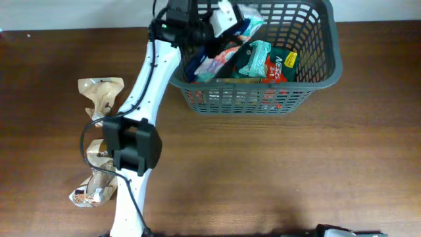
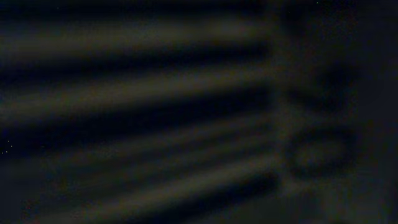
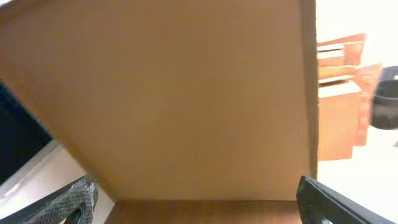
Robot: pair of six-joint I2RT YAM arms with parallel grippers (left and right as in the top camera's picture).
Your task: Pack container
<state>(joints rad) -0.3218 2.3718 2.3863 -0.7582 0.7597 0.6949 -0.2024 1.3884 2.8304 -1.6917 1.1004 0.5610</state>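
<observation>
The container [image 1: 329, 66], a dark grey slotted basket, stands at the back of the wooden table in the overhead view. Inside lie several packets, among them a teal one [image 1: 255, 58] and a red one [image 1: 281, 67]. My left arm reaches over the basket's left rim, and its gripper [image 1: 229, 20] is inside, with a white-and-blue packet [image 1: 250, 21] right at its tip. The jaws themselves are hidden. The left wrist view is dark and shows only a blurred barcode. My right gripper [image 3: 199, 211] stands open and empty, high above the table's height.
Two beige packets lie on the table to the left of my left arm, one further back [image 1: 100, 95] and one near the front [image 1: 95, 187]. A tan board [image 3: 186, 93] fills the right wrist view.
</observation>
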